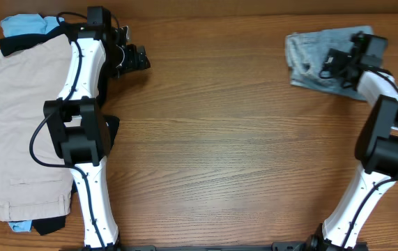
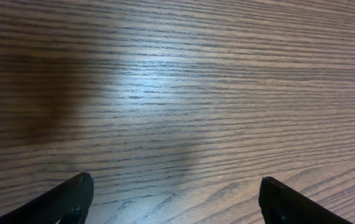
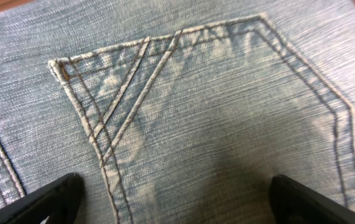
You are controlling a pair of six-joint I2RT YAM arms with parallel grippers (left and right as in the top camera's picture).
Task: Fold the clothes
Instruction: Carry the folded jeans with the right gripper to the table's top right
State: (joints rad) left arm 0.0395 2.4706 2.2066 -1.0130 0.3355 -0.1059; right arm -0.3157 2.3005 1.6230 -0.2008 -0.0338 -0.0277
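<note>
Folded denim shorts (image 1: 306,61) upper right; their stitched pocket (image 3: 214,106) beneath the wide-open, empty right end effector (image 3: 177,200); left end effector (image 2: 178,202) spread wide, empty, over the surface (image 2: 177,74).

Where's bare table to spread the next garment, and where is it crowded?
Free: the bare middle of the table between the left arm and right arm, far edge to near edge. Crowded: the left side, under the garment stack topped by beige; the far right corner, where the denim shorts lie under the open right claw.

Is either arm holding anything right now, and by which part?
Nothing held. Right gripper open over the denim shorts, left gripper open over the table.
</note>
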